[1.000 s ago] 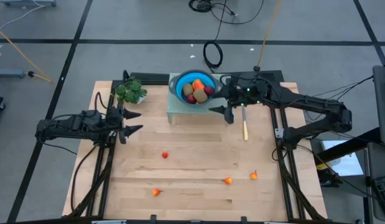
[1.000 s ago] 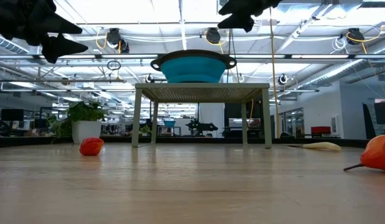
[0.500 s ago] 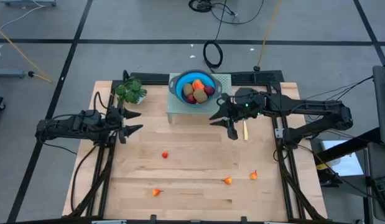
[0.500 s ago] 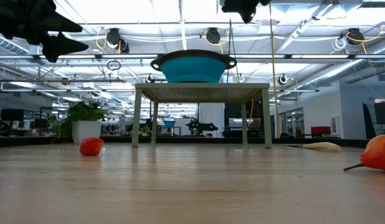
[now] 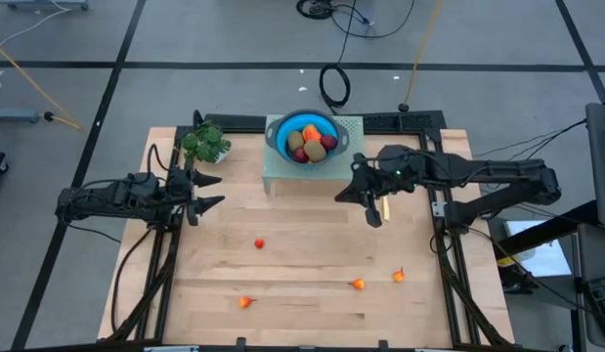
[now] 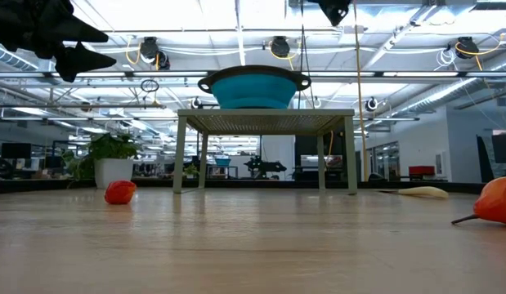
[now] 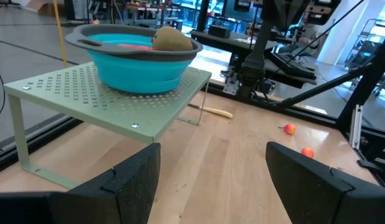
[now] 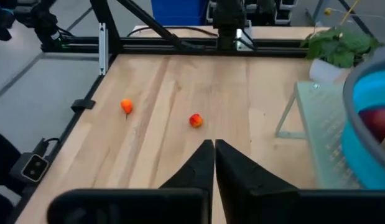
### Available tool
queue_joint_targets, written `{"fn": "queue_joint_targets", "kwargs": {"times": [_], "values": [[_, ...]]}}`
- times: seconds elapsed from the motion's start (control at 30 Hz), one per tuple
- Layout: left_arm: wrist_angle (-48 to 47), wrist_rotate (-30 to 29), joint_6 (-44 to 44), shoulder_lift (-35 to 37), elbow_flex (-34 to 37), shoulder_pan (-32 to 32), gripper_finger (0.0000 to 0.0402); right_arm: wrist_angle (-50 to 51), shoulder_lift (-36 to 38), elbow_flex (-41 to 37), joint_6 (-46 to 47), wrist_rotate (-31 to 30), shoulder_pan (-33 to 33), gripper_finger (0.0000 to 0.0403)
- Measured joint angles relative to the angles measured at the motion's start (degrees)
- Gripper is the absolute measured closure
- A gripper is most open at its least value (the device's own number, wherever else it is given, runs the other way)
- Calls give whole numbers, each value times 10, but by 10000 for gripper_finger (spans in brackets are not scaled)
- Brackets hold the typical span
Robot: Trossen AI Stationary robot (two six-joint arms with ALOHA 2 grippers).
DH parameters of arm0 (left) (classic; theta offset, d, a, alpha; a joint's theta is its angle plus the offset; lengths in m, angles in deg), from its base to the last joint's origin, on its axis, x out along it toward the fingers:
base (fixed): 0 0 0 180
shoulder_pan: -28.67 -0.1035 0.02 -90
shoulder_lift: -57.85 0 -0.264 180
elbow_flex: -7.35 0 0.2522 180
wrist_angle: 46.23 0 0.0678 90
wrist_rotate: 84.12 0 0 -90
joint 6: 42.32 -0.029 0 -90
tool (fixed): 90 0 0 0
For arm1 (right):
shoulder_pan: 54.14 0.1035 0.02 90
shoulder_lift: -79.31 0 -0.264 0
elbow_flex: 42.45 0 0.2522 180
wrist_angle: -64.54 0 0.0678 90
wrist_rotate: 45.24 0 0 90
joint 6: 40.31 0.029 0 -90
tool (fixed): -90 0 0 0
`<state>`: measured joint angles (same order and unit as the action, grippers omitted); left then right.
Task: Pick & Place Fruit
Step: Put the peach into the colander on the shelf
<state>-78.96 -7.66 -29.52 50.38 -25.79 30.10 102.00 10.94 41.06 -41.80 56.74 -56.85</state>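
High view: bare boards beside table [image 5: 185, 293] edge.

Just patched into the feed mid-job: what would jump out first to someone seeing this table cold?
The blue bowl heaped with fruit, raised on a pale green perforated stand at the table's far edge. Next, four small orange-red fruits scattered over the near half of the wooden table. The right end effector hangs shut and empty beside the stand; the left end effector waits open near the leafy plant.
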Motion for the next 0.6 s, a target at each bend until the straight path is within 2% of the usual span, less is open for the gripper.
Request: {"fn": "queue_joint_targets", "kwargs": {"times": [0.1, 0.37, 0.6], "values": [[0, 0, 0, 0, 0, 0, 110, -33, 31, -46, 21, 0, 7, 401], [0, 2, 2, 0, 0, 0, 110, -209, 154, -209, 98, -1, 14, 402], [0, 2, 2, 0, 0, 0, 110, -258, 270, -336, 108, 0, 14, 402]]}}
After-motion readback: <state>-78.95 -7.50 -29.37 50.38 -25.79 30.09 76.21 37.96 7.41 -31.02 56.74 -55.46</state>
